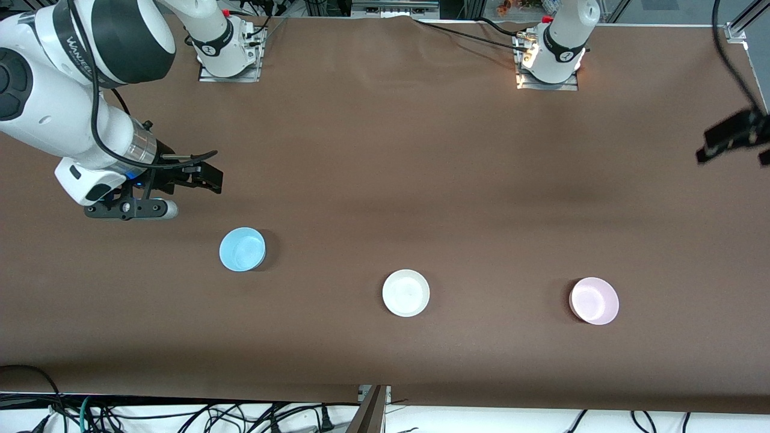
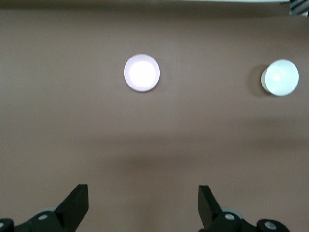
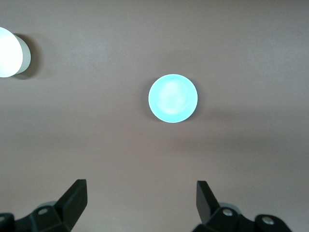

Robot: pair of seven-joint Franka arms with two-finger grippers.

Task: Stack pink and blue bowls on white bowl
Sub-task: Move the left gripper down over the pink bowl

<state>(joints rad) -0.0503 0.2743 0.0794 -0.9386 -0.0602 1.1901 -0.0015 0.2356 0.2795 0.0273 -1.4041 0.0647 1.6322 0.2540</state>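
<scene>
Three bowls sit apart in a row on the brown table. The blue bowl [image 1: 242, 249] [image 3: 173, 98] is toward the right arm's end. The white bowl [image 1: 406, 293] [image 2: 280, 77] [image 3: 8, 52] is in the middle. The pink bowl [image 1: 594, 300] [image 2: 142, 72] is toward the left arm's end. My right gripper [image 1: 207, 178] [image 3: 141, 182] hangs open and empty over bare cloth, short of the blue bowl. My left gripper [image 1: 728, 143] [image 2: 142, 188] hangs open and empty over the table's edge at the left arm's end, well clear of the pink bowl.
The brown cloth [image 1: 385, 150] covers the whole table. The arm bases [image 1: 550, 60] [image 1: 228, 57] stand on the side farthest from the front camera. Cables [image 1: 180, 415] and a metal bracket [image 1: 373, 409] lie along the nearest edge.
</scene>
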